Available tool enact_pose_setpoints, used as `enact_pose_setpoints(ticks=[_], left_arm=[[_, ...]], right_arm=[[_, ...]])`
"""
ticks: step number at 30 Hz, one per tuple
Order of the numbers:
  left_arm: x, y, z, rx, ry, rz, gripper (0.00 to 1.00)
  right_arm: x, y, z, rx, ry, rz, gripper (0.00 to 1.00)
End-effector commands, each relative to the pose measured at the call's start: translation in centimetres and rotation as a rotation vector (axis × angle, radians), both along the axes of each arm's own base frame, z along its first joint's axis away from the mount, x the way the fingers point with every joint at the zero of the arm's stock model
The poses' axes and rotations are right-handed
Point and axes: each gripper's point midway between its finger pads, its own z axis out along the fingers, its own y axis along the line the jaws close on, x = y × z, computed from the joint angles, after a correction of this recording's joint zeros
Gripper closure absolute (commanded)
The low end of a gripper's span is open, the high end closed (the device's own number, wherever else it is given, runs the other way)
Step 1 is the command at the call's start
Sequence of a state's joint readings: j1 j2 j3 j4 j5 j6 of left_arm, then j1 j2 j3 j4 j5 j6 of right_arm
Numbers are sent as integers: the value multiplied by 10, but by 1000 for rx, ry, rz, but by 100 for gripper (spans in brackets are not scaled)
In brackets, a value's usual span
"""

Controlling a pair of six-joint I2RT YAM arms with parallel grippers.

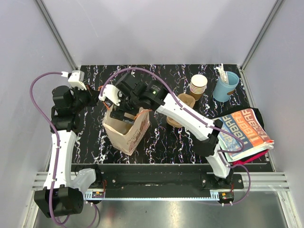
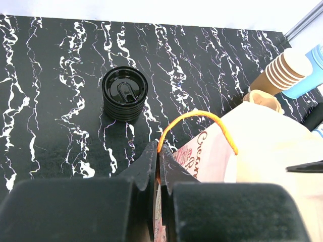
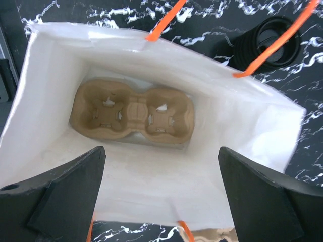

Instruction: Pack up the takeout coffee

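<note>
Two arms are sharing one job. I am holding the left gripper point(image 2: 158, 156) pinched shut on the orange handle of the paper bag point(image 1: 124, 135), just above its rim, so that the mouth is standing open and the bag is not tipping. I am hovering the right gripper point(image 3: 161, 156) directly above that mouth with its fingers spread wide and nothing between them.

At the bottom of the bag a two-slot cup carrier point(image 3: 132, 113) is lying flat with both wells vacant. I am reading it as the seat intended for the drink.

Another cup point(image 2: 263, 99) carrier is lying outside the bag, on the table point(image 2: 60, 75) beside the stack of nested cups point(image 2: 285, 70). A stack of black lids point(image 2: 123, 92) is sitting well apart from those cups, on the bag's other side. My judgement: the drink is not yet packed.
</note>
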State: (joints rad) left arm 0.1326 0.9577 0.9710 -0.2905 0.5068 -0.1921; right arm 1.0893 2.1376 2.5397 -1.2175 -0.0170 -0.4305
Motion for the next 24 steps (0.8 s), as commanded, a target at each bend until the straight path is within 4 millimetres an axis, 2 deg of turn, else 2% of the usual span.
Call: enact_pose_setpoints(ticks=[1,5,13,19,24], left_arm=[[2,-3,19,6,-69,-26,100],[1,-3,18,7,-70,-28,100],[1,-3,17,8,-69,-30,100],[1,-4,17,7,-71,-33,100],[0,-4,16,7,-69,-34,100]], right_arm=[[-2,-18,78,148,-123,14,1],[-7,-29,106,195,-173,31,0],[-11,-57,144,234,-262,25,0],[-18,-75,150,214,-279,43,0],[-28,-88,136,138,-263,101,0]])
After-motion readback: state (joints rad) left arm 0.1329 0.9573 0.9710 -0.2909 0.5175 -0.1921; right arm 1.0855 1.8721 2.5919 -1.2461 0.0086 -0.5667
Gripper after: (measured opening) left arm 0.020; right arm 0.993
